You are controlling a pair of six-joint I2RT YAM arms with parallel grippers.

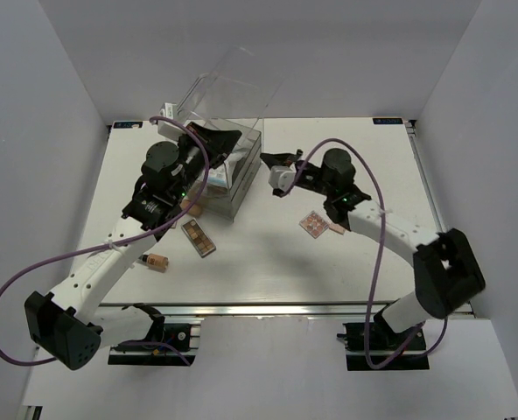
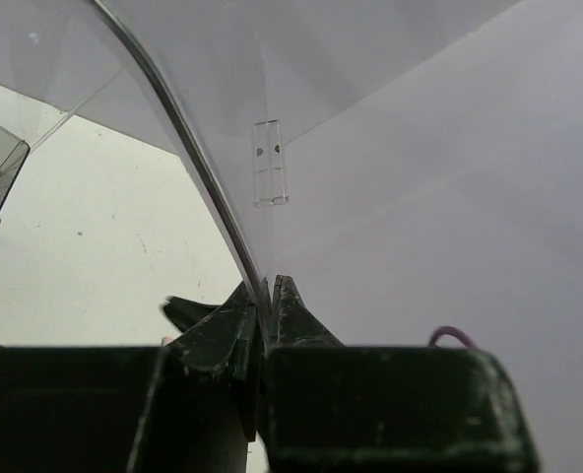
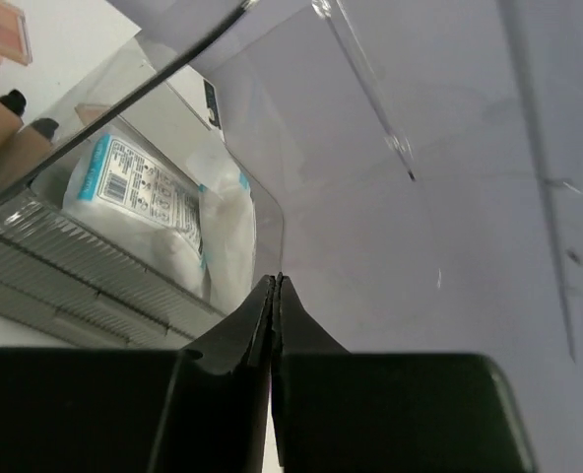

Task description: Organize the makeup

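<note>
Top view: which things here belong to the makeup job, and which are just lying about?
Job items:
brown palette
pink palette
foundation bottle
white-and-blue packet, lying in the box's top tray

Not makeup:
clear box
raised lid
purple cables

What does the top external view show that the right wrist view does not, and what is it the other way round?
Only the top external view shows the pink palette lying on the table beside the right arm. Only the right wrist view shows the printed label on the white-and-blue packet inside the box, and the right gripper with its fingers pressed together. Both views show the clear box with its lid raised.
</note>
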